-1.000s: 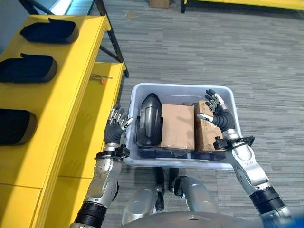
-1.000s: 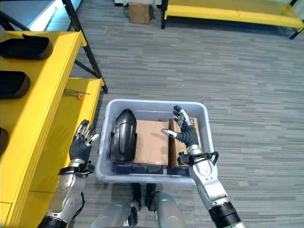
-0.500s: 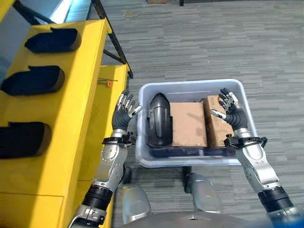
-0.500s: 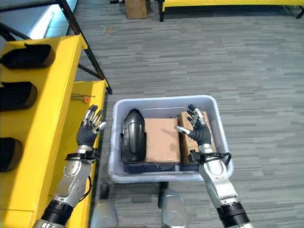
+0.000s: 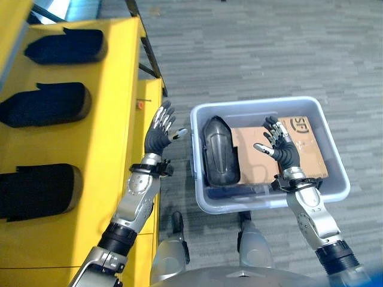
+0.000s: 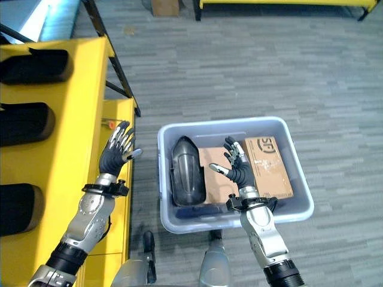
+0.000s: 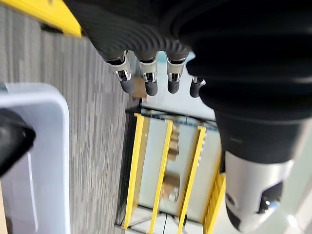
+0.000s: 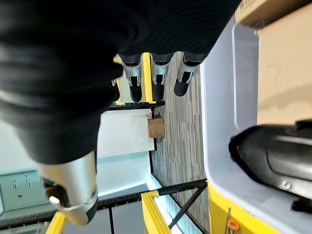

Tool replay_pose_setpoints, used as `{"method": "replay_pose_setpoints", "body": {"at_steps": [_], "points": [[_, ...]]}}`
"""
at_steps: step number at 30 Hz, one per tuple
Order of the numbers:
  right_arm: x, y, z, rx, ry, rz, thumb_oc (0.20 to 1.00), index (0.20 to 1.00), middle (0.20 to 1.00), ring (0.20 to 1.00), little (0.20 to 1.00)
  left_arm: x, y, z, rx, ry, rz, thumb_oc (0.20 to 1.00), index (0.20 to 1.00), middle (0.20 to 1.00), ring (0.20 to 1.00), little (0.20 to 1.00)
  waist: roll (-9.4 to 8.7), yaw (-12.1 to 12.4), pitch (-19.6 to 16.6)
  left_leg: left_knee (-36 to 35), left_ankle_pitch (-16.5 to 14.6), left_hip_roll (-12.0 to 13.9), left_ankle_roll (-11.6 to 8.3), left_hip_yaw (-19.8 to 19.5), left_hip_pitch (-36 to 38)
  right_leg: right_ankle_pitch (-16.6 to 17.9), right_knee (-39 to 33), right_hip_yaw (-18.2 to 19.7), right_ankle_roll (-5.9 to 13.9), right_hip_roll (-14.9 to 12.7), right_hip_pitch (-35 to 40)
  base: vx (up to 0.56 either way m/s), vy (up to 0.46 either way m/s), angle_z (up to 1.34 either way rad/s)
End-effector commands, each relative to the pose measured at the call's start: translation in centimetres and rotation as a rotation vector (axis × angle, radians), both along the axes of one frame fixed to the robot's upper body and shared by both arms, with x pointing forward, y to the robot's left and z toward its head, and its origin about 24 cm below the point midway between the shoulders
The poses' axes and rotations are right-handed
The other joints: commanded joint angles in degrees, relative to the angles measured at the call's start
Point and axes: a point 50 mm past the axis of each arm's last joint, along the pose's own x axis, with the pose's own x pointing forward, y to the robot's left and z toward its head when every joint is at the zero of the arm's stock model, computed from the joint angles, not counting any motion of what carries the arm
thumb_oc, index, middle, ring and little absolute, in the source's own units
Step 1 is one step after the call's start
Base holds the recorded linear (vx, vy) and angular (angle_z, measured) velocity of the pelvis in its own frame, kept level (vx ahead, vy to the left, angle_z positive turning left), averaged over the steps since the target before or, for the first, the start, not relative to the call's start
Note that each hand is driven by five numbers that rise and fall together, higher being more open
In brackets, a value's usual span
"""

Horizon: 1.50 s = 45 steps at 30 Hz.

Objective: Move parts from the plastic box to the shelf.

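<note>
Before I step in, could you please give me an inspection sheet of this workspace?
Surface: grey carpet floor under the plastic box.
Job's things: one black part and cardboard boxes in the plastic box; three black parts on the yellow shelf.
Clutter: small orange item on the lower shelf ledge.
Robot hands: left robot hand open beside the box; right robot hand open over the cardboard.
Cables: nothing seen.
Surroundings: another yellow rack beyond.

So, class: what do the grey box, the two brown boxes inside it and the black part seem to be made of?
Grey box: probably plastic, smooth rounded rim, slight sheen. Brown boxes: cardboard, matt brown with print. Black part: likely moulded plastic, glossy highlights, though the material is uncertain.
</note>
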Motion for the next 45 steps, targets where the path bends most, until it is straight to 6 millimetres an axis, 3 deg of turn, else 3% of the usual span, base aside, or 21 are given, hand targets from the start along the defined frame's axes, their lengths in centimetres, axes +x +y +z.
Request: {"method": "replay_pose_setpoints", "body": {"at_steps": [1,7,13,26,38,45], "points": [[-0.1,-0.3,4.9,0.013,-0.254,-0.015,1.0,1.0,1.0,1.0,1.0,-0.4,-0.7,3.5,-0.012,-0.199,0.016,1.0,1.0,1.0,1.0,1.0,1.05,-0.1,2.44,3.6,-1.23,4.17,-1.18,-1.27,-0.57,-5.19,6.48,0.54,-0.61,-0.11,0.6,-0.08,-0.094,-0.25],[0.0,0.2,7.2,-0.013,-0.379,-0.048,1.0,1.0,1.0,1.0,1.0,0.1,-2.0,5.5,0.013,-0.291,0.031,1.0,1.0,1.0,1.0,1.0,0.98,-1.35,6.03,3.07,0.28,5.46,-1.79,-0.17,-3.14,-4.96,8.37,1.32,-0.9,1.17,-4.02,-0.06,-0.077,-0.18],[0.1,0.5,8.2,0.005,-0.431,-0.077,1.0,1.0,1.0,1.0,1.0,0.3,-3.0,6.5,0.03,-0.34,0.062,1.0,1.0,1.0,1.0,1.0,1.01,-1.86,8.54,2.48,1.15,6.19,-2.18,0.68,-4.56,-4.74,9.94,1.64,-1.07,2.34,-7.28,-0.04,-0.074,-0.09],[0.2,0.6,8.6,0.035,-0.462,-0.129,1.0,1.0,1.0,1.0,1.0,2.0,-3.3,5.4,0.004,-0.255,0.18,1.0,1.0,1.0,1.0,1.0,0.72,-2.98,12.03,1.88,2.25,7.29,-2.83,1.09,-6.23,-5.64,13.43,2.21,-1.99,4.03,-12.03,-0.02,-0.037,-0.01],[1.0,1.5,8.5,0.073,-0.442,-0.135,1.0,1.0,1.0,1.0,1.0,6.8,-2.3,4.3,0.037,-0.068,0.364,1.0,1.0,1.0,1.0,1.0,-0.92,-5.79,12.03,-0.01,3.31,7.93,-3.56,3.55,-7.74,-4.23,12.5,3.92,-1.95,5.68,-16.41,0.0,0.002,-0.1],[1.1,2.4,8.3,0.092,-0.419,-0.057,1.0,1.0,1.0,1.0,1.0,9.9,-0.5,6.2,0.118,-0.021,0.454,1.0,1.0,1.0,1.0,1.0,-1.72,-8.56,12.03,-0.87,3.26,8.12,-4.11,5.82,-6.1,-3.59,11.57,5.58,-1.66,6.65,-16.7,0.01,0.04,-0.11]]}}
